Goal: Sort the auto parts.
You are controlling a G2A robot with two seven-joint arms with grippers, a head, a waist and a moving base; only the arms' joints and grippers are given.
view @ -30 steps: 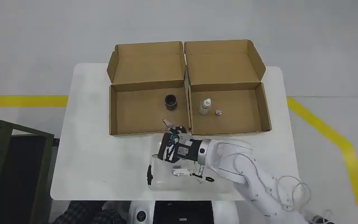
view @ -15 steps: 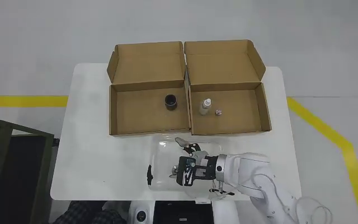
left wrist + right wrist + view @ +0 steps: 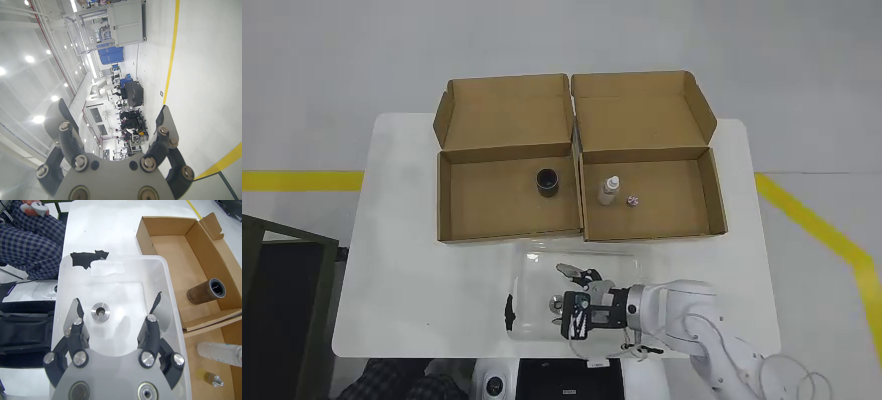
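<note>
The right gripper (image 3: pixel 118 296) hangs over the clear plastic bin (image 3: pixel 170 291), its 2 fingers spread wide and holding nothing. The short silver metal ring (image 3: pixel 100 312) lies flat on the bin floor, bore upward, under the gap between the fingers but nearer 1 of them, untouched. This arm is the nearer; closing likely needs a small sideways centring first. The left gripper (image 3: pixel 113 106) is also spread and empty, aimed away from the table.
</note>
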